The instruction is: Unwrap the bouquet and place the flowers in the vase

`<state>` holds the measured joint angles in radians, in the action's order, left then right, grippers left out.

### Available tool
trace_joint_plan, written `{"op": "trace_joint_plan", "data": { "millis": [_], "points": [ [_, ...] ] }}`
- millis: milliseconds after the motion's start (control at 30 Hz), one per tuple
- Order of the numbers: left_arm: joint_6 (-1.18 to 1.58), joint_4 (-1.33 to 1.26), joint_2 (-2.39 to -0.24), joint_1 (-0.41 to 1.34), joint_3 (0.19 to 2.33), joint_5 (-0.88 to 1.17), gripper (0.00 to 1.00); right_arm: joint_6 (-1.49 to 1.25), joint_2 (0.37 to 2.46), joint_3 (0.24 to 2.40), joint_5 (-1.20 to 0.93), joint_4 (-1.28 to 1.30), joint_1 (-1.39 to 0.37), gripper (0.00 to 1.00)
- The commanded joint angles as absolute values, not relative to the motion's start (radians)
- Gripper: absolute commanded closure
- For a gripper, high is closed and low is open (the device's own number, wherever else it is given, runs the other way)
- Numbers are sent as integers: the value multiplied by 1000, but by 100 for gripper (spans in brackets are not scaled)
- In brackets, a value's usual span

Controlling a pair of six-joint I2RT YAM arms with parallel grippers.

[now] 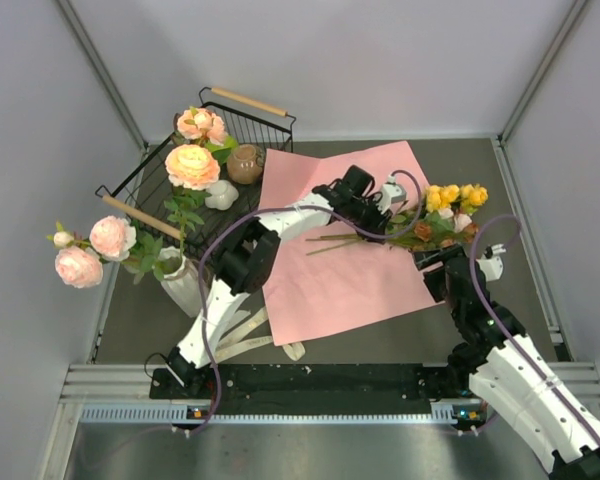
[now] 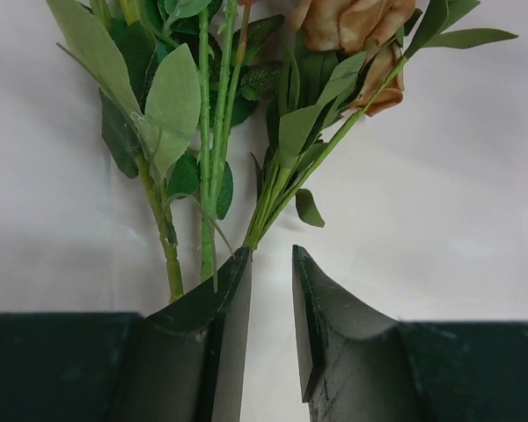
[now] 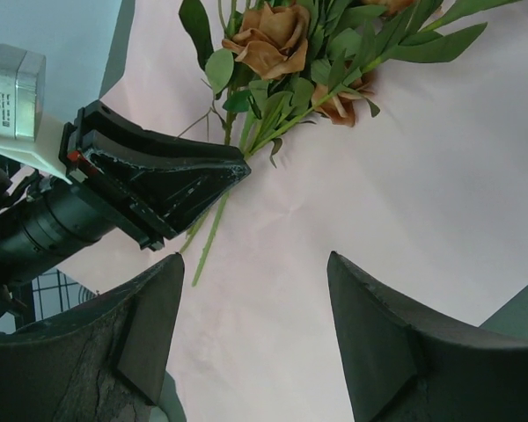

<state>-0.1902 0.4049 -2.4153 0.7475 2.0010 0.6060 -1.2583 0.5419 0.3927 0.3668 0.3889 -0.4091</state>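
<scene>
**Assessor:** Location and handling?

**Inspector:** The remaining flowers (image 1: 445, 212) lie on the flattened pink paper (image 1: 330, 285) on the desk (image 1: 460, 160). The vase (image 1: 183, 283) stands well apart to the left and holds pink roses (image 1: 95, 250). I judge the flowers light, with thin, springy stems (image 2: 207, 176). Grip the bunched stems below the leaves.

**Assessor:** Hands? Markings?

**Inspector:** The left hand (image 2: 271, 255) is narrowly parted and holds nothing, with the stems beside one finger. The right hand (image 3: 255, 259) is spread wide and empty. No legible writing.

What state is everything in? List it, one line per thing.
Wrapping paper: unfolded, lying flat.
Yellow-rose spray: unwrapped, lying on the paper.
Vase: upright, holding pink roses.
Left pincer: narrowly open, empty, at the stems just below the leaves.
Right pincer: open, empty.
</scene>
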Motion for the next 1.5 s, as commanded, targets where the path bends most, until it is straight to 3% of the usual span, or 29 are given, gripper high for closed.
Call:
{"op": "trace_joint_plan", "data": {
  "millis": [0,367,567,633,767,1000,1167,1467],
  "points": [
    [-225,405,-2428,778,2029,572,70,-1270,528,376,347,382,-394,33],
    [-213,411,-2398,802,2037,468,56,-1273,497,354,339,382,-391,33],
    [-203,451,-2347,802,2036,537,64,-1269,499,354,334,382,-387,33],
    [-206,472,-2307,801,2033,584,61,-1267,499,356,331,383,-384,33],
    [-219,509,-2293,785,2069,650,44,-1270,505,362,325,382,-380,33],
    [-199,539,-2376,747,2187,667,44,-1264,485,374,308,385,-382,33],
    [-167,558,-2454,730,2293,678,34,-1264,460,371,305,393,-382,33],
    [-153,568,-2519,732,2309,712,39,-1275,448,364,307,399,-380,33]
  ]
}}
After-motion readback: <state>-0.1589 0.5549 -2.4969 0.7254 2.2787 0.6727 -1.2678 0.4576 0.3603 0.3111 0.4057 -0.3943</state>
